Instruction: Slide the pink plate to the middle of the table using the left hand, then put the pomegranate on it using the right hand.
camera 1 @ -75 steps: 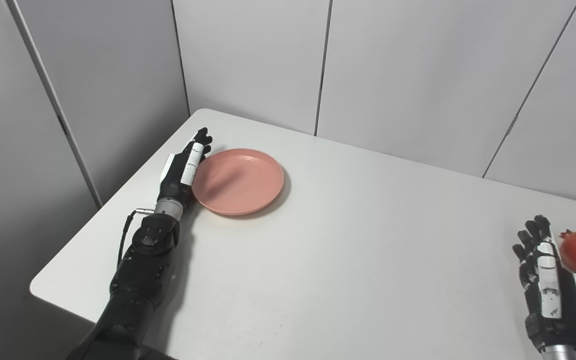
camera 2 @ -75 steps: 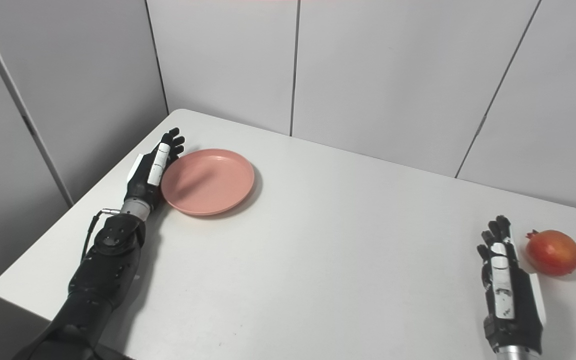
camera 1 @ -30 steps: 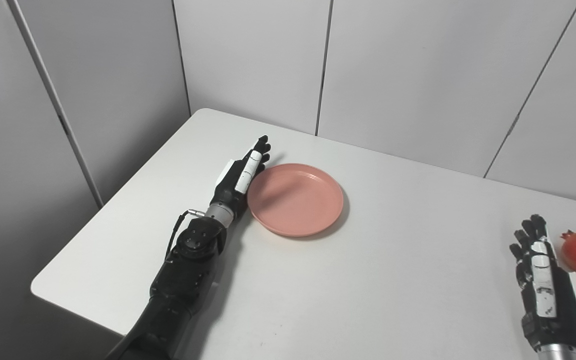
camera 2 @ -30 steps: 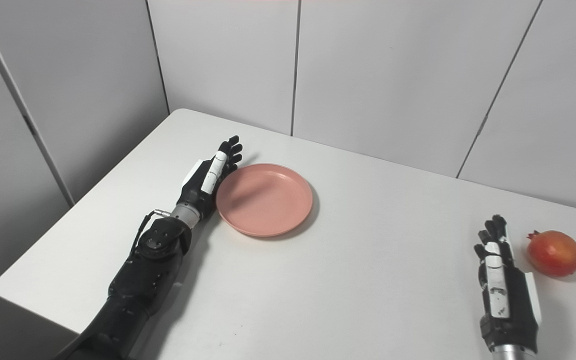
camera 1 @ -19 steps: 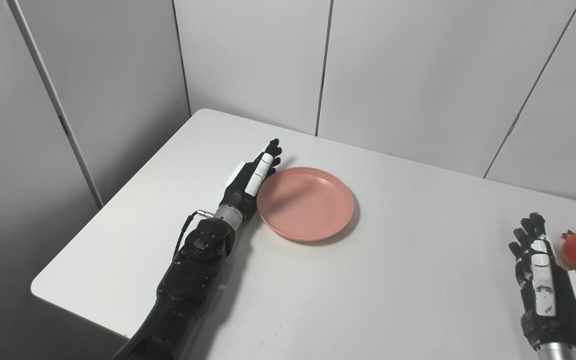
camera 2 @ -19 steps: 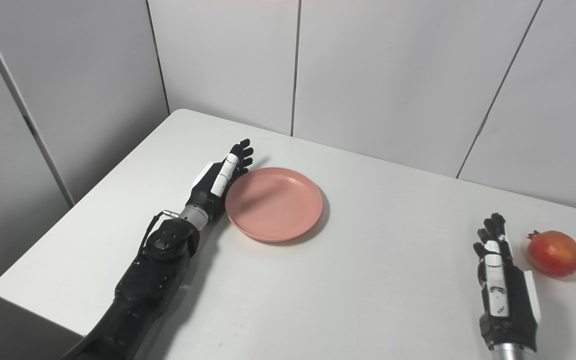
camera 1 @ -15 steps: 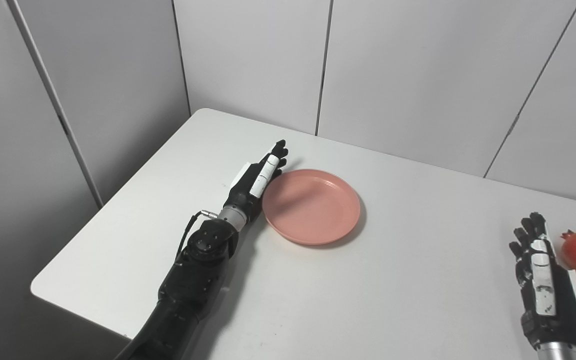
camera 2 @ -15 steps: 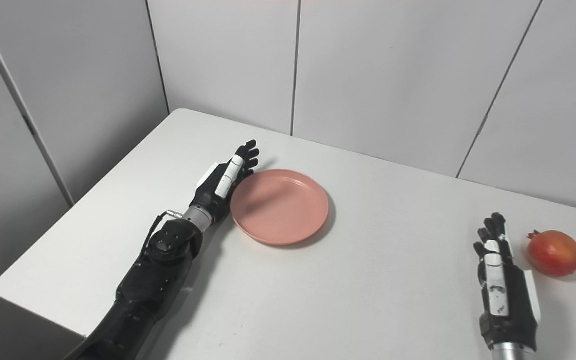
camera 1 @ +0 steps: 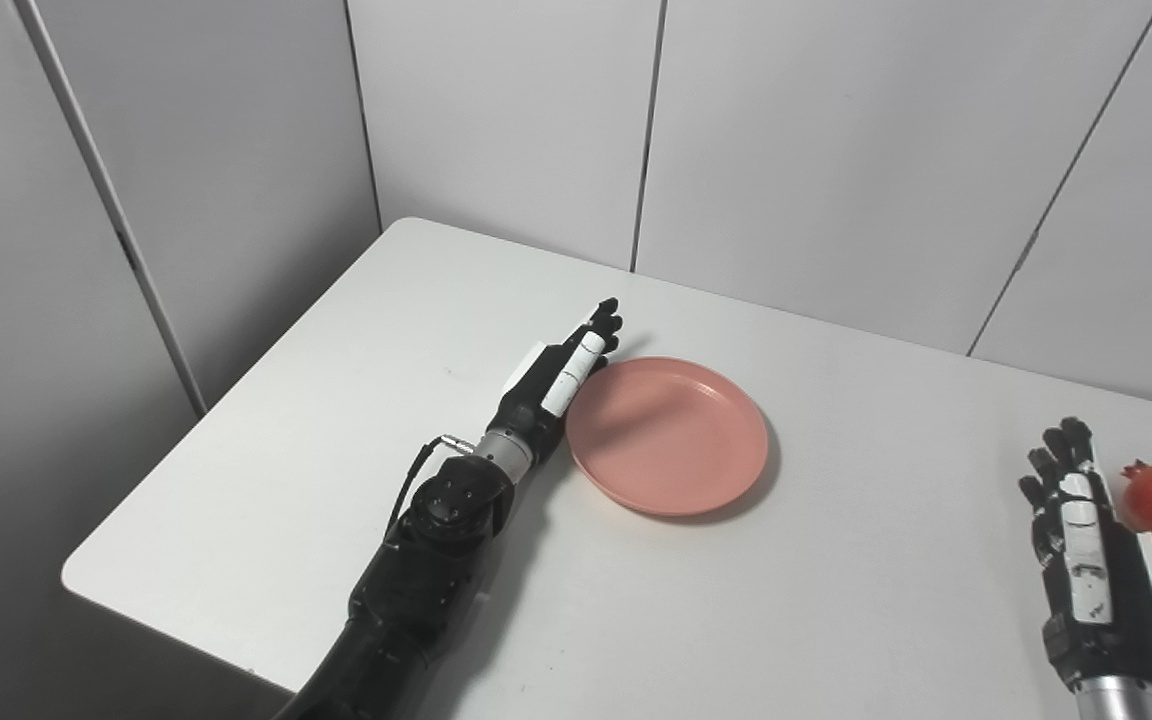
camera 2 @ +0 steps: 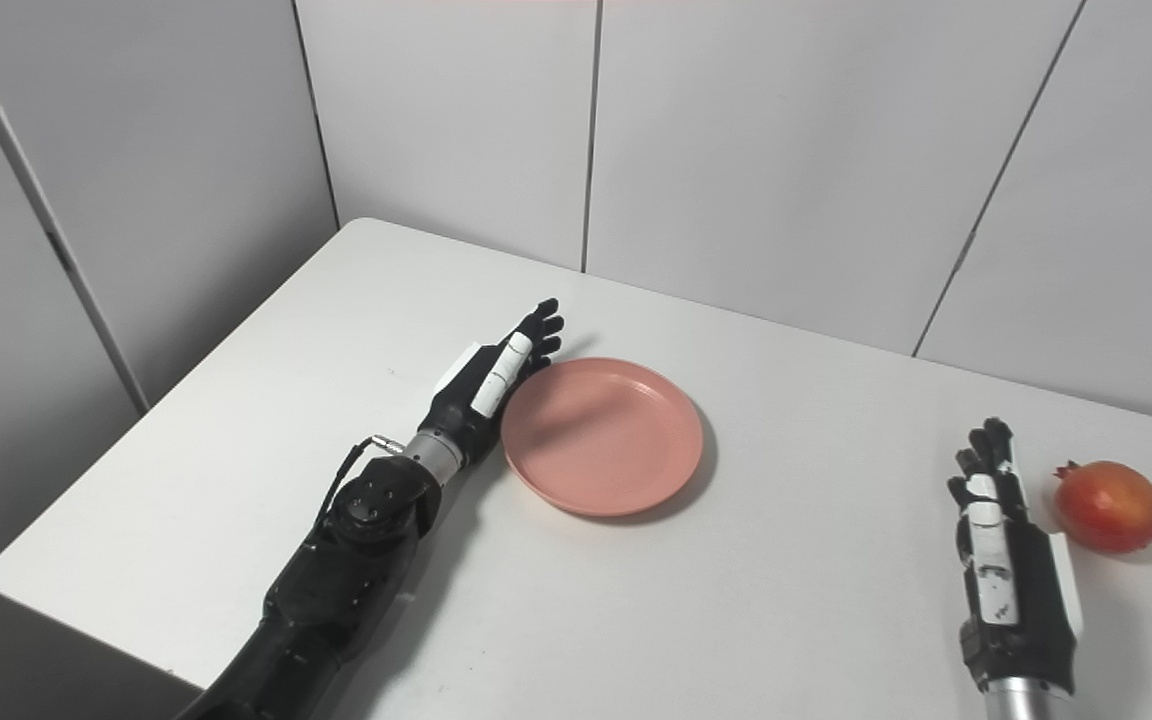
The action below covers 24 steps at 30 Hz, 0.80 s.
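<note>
- Resting edge-on against the left rim of the pink plate (camera 1: 667, 436), the left hand (camera 1: 556, 377) lies flat with its fingers stretched straight and close together; it grips nothing, only touching the plate's side.
- The palm side of that hand faces the plate and is hidden from both head cameras, so how much of it meets the rim cannot be made out.
- The thumb of the left hand is not clearly visible in either view.
- The left forearm runs back to the bottom edge of the picture, where it is cut off; a thin cable loops out at the wrist.
- The plate sits upright on the white table (camera 1: 436, 300), a little left of the table's middle, and holds nothing.
- The right hand (camera 2: 1001, 560) rests low at the near right of the table, fingers extended and slightly spread, holding nothing; its wrist is cut off by the bottom edge.
- The pomegranate (camera 2: 1108, 505) lies on the table just beside the right hand, on its outer side, apart from it with a small gap in the right eye view.
- In the left eye view the pomegranate is clipped by the picture's right edge, so only part of it shows.
- Plate and pomegranate are well apart.
</note>
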Each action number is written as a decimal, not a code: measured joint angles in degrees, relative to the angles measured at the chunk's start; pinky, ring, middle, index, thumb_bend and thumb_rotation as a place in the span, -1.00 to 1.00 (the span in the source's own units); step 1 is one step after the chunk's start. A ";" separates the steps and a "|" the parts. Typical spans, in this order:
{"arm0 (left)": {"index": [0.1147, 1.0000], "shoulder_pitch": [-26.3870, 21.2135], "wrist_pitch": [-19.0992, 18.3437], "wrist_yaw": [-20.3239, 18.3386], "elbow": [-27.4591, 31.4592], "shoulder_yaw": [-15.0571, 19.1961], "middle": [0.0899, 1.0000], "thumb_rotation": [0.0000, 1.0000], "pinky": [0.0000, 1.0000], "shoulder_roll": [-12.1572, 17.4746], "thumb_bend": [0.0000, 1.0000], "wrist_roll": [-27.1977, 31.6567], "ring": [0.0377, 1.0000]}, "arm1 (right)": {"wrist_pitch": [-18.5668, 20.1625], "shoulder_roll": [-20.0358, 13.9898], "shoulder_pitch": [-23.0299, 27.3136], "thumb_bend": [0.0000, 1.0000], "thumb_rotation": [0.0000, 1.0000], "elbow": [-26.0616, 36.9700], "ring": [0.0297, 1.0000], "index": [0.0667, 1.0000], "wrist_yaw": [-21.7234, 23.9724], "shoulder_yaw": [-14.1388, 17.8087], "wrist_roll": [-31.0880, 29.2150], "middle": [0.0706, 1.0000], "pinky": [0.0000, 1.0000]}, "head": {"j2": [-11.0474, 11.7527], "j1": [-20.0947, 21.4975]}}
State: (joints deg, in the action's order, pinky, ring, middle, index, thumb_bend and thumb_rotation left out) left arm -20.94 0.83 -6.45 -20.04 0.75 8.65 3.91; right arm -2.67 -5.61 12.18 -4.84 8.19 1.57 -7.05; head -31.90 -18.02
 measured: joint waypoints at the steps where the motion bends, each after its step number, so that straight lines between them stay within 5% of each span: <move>1: 0.98 0.11 -0.04 -0.03 0.32 -0.30 0.97 1.00 0.95 -0.05 0.61 -0.41 0.95 | 0.00 -0.02 0.00 0.24 0.84 0.00 1.00 1.00 0.08 0.01 -0.08 1.00 1.00 | -0.17 0.17; 24: 1.00 2.42 -6.16 -0.94 7.26 -2.35 0.99 1.00 0.96 -1.63 0.65 -2.86 0.97 | -0.07 1.94 0.25 0.38 0.81 -0.21 1.00 1.00 -0.69 -1.07 1.99 1.00 1.00 | -4.22 15.21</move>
State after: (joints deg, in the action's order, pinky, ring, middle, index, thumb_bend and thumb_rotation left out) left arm -18.52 -5.33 -7.39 -12.79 -1.60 7.02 1.06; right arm -2.74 -3.68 12.43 -5.05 7.50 0.50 -5.06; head -36.12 -2.81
